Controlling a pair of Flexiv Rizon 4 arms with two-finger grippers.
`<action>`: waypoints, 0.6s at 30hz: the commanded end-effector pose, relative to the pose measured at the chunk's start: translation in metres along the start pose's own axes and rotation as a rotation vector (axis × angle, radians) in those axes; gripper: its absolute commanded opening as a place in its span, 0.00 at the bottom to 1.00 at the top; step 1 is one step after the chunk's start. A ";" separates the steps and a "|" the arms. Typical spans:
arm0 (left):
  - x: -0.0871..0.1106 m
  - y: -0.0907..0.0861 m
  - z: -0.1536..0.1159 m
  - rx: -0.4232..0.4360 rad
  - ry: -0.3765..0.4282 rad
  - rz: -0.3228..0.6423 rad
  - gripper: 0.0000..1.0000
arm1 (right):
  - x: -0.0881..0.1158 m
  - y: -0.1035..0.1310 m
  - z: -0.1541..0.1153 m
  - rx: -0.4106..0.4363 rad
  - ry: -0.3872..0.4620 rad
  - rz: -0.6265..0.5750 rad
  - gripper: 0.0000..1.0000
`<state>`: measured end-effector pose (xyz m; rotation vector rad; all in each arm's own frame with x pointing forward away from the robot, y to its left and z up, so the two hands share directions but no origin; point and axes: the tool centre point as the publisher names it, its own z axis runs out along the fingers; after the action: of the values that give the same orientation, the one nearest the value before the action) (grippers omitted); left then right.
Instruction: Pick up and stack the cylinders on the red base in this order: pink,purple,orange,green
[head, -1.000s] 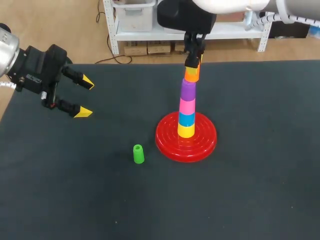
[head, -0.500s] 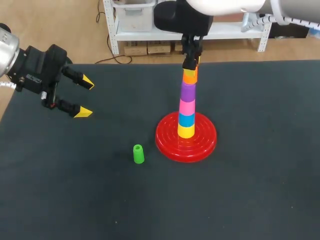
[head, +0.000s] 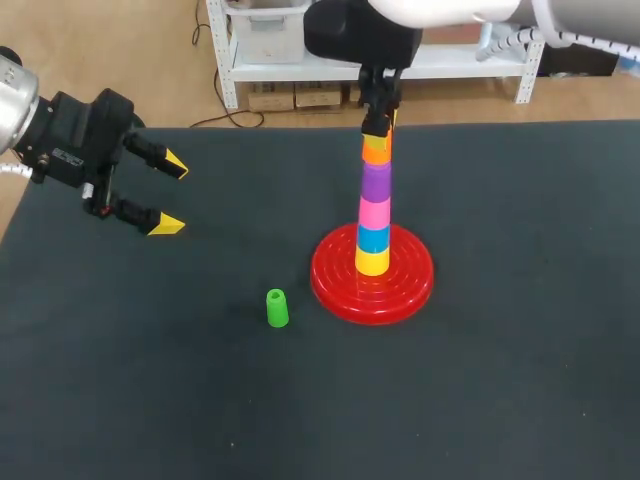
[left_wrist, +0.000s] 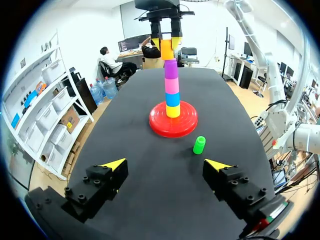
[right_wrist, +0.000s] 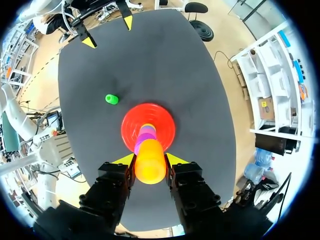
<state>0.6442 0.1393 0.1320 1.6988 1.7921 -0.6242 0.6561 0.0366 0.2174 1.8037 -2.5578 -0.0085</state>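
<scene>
On the red base (head: 412, 287) stands a stack: yellow at the bottom, then blue, the pink cylinder (head: 374, 213) and the purple cylinder (head: 376, 181). The orange cylinder (head: 376, 151) sits on top of the purple one, with my right gripper (head: 377, 130) shut on it from above. The right wrist view looks straight down the orange cylinder (right_wrist: 150, 165) between the fingers. The green cylinder (head: 277, 308) stands alone on the mat, left of the base. My left gripper (head: 170, 195) hangs open and empty at the far left, well away from the green cylinder (left_wrist: 199, 145).
The dark mat (head: 500, 400) covers the whole table. Only the base, the stack and the green cylinder stand on it. The table's back edge runs well behind the stack.
My right gripper has shifted slightly left with the orange cylinder, bringing it in line over the purple one. The left arm and the green cylinder have not moved.
</scene>
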 end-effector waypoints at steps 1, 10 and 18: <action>0.001 0.000 0.000 -0.002 -0.004 0.002 1.00 | 0.005 0.004 0.000 0.012 -0.010 0.002 0.00; 0.001 0.000 0.000 -0.002 -0.004 0.002 1.00 | 0.007 0.003 0.000 0.009 0.004 0.007 0.00; 0.001 0.000 0.000 -0.002 -0.004 0.002 1.00 | 0.006 0.005 0.005 -0.007 0.004 -0.005 0.00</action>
<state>0.6442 0.1393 0.1320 1.6988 1.7922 -0.6242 0.6490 0.0331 0.2150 1.8037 -2.5493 -0.0070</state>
